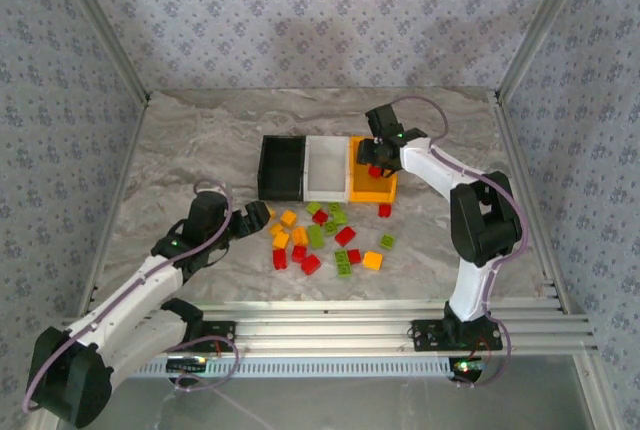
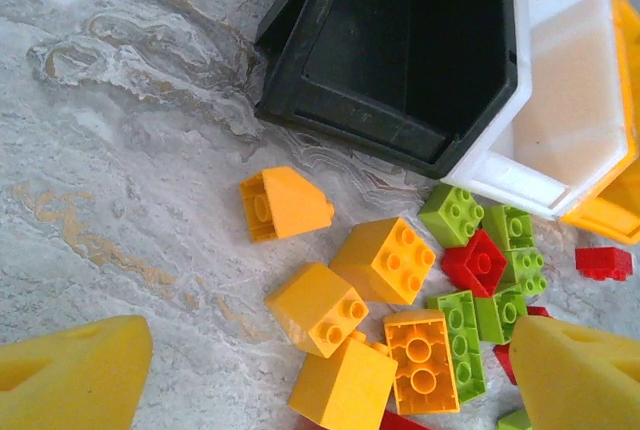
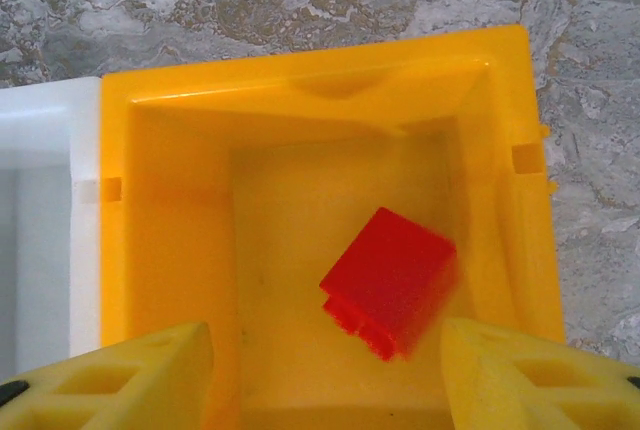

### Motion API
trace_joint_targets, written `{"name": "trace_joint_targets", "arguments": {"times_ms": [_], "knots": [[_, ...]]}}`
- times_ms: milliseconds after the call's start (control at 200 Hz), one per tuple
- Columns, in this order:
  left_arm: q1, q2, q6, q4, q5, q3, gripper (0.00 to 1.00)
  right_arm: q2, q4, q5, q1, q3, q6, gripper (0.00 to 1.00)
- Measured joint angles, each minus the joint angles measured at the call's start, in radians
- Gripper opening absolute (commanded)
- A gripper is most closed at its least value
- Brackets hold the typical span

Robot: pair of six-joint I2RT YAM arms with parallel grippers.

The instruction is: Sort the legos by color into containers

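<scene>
Legos [image 1: 316, 238]: a loose heap of red, orange-yellow and lime-green bricks on the marble table [image 1: 200, 150], about mid-table, between the bins and the near edge. Most touch or overlap.

Strays:
- small red piece [image 1: 384, 210] just in front of the orange bin
- green brick [image 1: 386, 241] and orange-yellow brick [image 1: 372, 260] on the heap's right fringe
- sloped orange-yellow brick [image 2: 283, 203] alone on the left side of the heap, near the black bin's front corner

Containers: three bins in one row, walls touching, on the far side of the heap.
- black bin [image 1: 281, 188] on the left, interior bare
- white bin [image 1: 325, 192] in the middle
- orange bin [image 1: 372, 193] on the right

Right hand [image 1: 380, 157]: over the orange bin. Its yellow fingers [image 3: 150, 380] stand apart, gripping nothing. One red brick [image 3: 390, 280] sits inside that bin between the fingers and clear of both, tilted, its edges blurred.

Left hand [image 1: 252, 218]: low by the heap's left edge, pointed at the bricks. Its fingertips [image 2: 75, 375] are spread wide, with nothing between them but table and the nearest orange-yellow bricks.
</scene>
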Motion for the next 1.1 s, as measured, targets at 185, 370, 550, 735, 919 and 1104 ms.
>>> {"name": "trace_joint_targets", "arguments": {"times_ms": [185, 370, 550, 735, 919, 1104], "knots": [[0.000, 0.026, 0.007, -0.005, 0.010, 0.000, 0.94, -0.061, 0.006, -0.001, 0.016, -0.033, 0.003, 0.67], [0.000, -0.001, 0.007, -0.007, 0.010, -0.002, 0.99, -0.337, -0.005, 0.016, 0.143, -0.268, 0.032, 0.69], [0.000, -0.033, 0.008, -0.007, 0.010, -0.002, 0.99, -0.542, -0.048, 0.021, 0.292, -0.520, 0.136, 0.70], [0.000, -0.032, 0.007, 0.000, 0.010, -0.019, 1.00, -0.586, -0.078, 0.000, 0.369, -0.687, 0.282, 0.70], [0.000, -0.030, 0.007, 0.007, 0.010, -0.047, 0.99, -0.571, -0.044, -0.022, 0.397, -0.732, 0.362, 0.70], [0.000, -0.029, 0.007, 0.012, 0.010, -0.054, 1.00, -0.527, 0.002, -0.033, 0.407, -0.734, 0.404, 0.67]]}}
